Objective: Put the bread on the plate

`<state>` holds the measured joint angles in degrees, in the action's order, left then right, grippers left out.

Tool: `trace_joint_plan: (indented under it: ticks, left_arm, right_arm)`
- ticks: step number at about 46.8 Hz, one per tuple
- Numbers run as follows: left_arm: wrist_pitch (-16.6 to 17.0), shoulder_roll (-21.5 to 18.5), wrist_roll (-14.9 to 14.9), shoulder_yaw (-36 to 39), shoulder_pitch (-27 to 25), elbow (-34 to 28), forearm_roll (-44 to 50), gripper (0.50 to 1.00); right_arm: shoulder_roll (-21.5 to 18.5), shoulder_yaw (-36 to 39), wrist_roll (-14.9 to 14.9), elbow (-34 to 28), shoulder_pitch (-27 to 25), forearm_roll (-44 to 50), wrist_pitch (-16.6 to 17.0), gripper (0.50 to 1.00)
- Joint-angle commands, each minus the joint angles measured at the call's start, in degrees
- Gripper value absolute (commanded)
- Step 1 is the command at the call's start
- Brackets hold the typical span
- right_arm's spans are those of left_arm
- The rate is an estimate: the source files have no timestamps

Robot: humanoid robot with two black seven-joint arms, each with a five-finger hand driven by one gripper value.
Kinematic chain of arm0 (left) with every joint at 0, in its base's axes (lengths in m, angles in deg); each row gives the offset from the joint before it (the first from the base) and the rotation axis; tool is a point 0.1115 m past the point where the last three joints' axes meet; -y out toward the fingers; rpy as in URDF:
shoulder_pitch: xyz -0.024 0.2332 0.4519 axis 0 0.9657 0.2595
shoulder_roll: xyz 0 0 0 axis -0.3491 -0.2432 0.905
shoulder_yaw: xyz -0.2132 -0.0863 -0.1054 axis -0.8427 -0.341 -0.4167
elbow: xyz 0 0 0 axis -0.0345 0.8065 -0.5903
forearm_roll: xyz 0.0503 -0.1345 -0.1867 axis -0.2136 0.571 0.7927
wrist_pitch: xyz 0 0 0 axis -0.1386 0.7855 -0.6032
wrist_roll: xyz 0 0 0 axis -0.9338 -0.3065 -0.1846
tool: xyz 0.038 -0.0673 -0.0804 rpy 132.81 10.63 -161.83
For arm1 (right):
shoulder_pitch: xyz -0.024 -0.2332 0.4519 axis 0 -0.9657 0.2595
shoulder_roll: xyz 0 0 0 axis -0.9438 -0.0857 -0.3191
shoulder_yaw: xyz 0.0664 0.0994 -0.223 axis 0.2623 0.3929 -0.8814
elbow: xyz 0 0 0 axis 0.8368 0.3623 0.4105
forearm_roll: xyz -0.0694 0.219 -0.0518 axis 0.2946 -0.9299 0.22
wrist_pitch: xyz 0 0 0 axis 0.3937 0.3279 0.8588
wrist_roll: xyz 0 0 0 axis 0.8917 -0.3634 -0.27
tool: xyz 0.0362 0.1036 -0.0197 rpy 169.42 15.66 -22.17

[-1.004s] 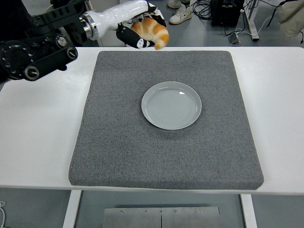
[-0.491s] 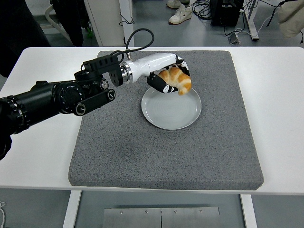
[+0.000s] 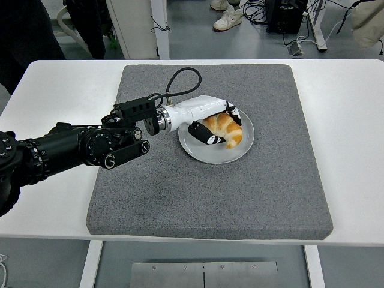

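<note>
Now I have the black-and-white left hand point(image 3: 215, 128) down from mid-air onto the round grey plate point(image 3: 242, 149), fingers still clamped on the golden croissant bread point(image 3: 224, 128), which sits low on it. Release is next.

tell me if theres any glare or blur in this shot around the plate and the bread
Head view: sharp throughout, no motion blur on the left robot hand or the bread it grips. The plate shows only a soft sheen, no hard glare. Lighting is even and diffuse; the arm casts a faint shadow on the grey mat.
</note>
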<state>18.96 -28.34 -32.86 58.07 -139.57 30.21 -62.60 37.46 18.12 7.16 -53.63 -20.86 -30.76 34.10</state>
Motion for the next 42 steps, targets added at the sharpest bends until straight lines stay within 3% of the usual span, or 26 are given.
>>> trace_joint_plan:
  ticks: [1, 42]
  left_arm:
    - [0.3, 0.1, -0.2, 0.0, 0.7, 0.3, 0.0, 0.5]
    - [0.3, 0.5, -1.4, -0.6, 3.2, 3.4, 0.8, 0.5]
  right_arm:
    - [0.0, 0.0, 0.0, 0.0, 0.0, 0.0, 0.0, 1.0]
    - [0.0, 0.1, 0.0, 0.0, 0.0, 0.0, 0.0, 1.0]
